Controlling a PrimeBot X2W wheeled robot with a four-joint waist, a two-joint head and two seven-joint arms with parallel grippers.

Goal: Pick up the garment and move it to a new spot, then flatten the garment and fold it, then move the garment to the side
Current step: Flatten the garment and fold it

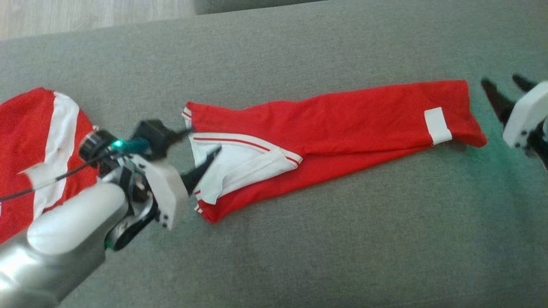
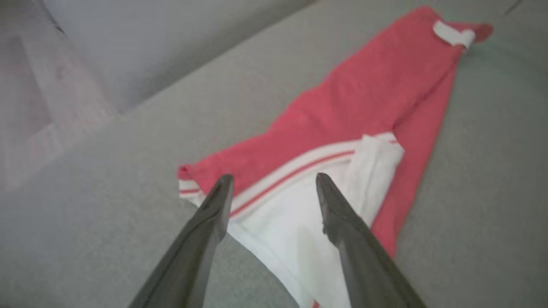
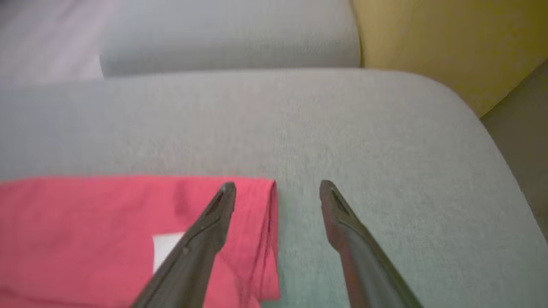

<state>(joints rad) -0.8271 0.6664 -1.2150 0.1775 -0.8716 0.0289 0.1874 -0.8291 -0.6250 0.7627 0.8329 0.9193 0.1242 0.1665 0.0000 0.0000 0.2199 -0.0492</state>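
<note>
1. The garment (image 1: pixel 342 115) lies in a long, narrow strip across the grey sofa (image 1: pixel 299 256), white-trimmed end to the left and tagged end to the right.
2. The left hand (image 1: pixel 204 140) is open and empty, its fingers spread over the white end.
3. The right hand (image 1: pixel 500 80) is also open and empty, just beside the tagged end.
4. With one hand at each end, the strip is probably stretched flat for folding.
5. Another red-and-white cloth (image 1: pixel 25 128) lies apart, further left.

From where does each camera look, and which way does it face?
Head view: above, facing down at the grey cushion; red-and-white garment lies between left gripper and right gripper.
Left wrist view: low at the garment's white end, looking along it; own fingers.
Right wrist view: over its red end; own fingers.
Both wrist views share the white patch.
</note>
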